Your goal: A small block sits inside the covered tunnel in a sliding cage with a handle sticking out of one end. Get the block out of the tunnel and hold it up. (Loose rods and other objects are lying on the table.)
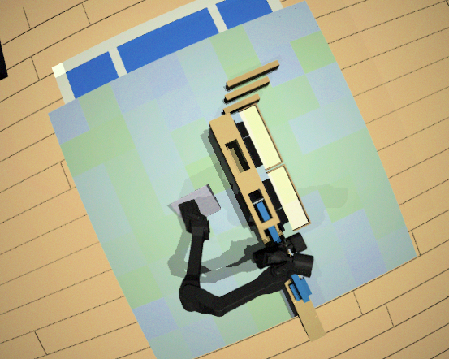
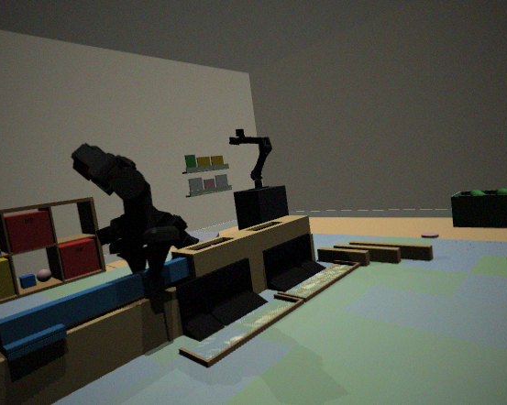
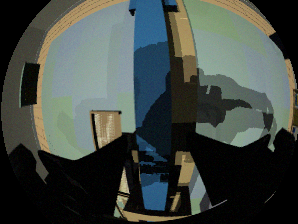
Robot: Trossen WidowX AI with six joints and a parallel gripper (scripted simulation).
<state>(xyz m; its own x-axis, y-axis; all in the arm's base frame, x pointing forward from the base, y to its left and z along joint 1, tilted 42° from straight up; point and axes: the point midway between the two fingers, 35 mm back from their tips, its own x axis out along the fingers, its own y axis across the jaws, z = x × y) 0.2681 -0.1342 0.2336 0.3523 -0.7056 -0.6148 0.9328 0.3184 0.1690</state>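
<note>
End effector (image 2: 149,270): open | blue bar (image 2: 75,306) (long) | contact unclear

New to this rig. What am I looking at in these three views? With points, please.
One black jointed robot arm with a two-fingered pincer (image 1: 285,246) (image 3: 157,137) at its end. The top view looks down on everything; the exterior view is from low at the side; the wrist view looks along the pincer from the arm itself.

A long tan box-like tunnel (image 1: 245,179) (image 2: 259,238) with openings in its roof stands on a green-and-blue patchwork surface. A long blue bar (image 1: 302,287) (image 2: 89,294) (image 3: 152,30) sticks out of one end. Beside the tunnel lie two flat pale panels with thin brown rims (image 1: 262,136) (image 2: 245,327); past its far end, three loose tan rods (image 1: 253,75) (image 2: 391,254).

Nothing is held: the pincer is open, its fingers around the bar. I can't make out the small block.
</note>
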